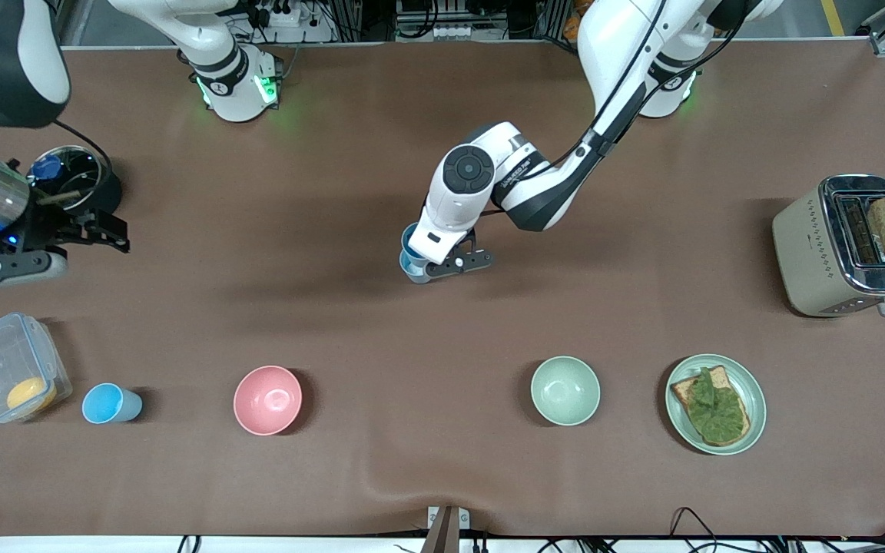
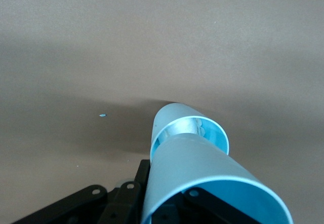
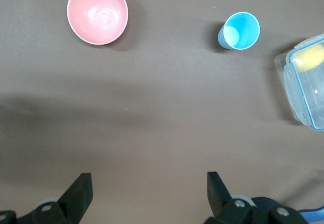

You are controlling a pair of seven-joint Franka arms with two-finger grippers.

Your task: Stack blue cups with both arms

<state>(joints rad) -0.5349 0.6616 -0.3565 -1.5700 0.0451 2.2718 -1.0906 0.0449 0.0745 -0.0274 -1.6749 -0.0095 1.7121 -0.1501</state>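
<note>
1. Blue plastic is clamped in the left gripper (image 1: 442, 265): a cup (image 2: 212, 178) held over mid-table, with what seems a second cup (image 2: 195, 127) just under its base.
2. Lowered straight and centred, it should seat; tilt would likely jam the rims.
3. Jaws spread wide, the right gripper (image 1: 101, 230) draws back at its own end of the table.
4. Nearer the camera, a third cup (image 1: 110, 403) stands empty between a pink bowl (image 1: 267, 399) and a box (image 1: 8, 365) holding something yellow.
</note>
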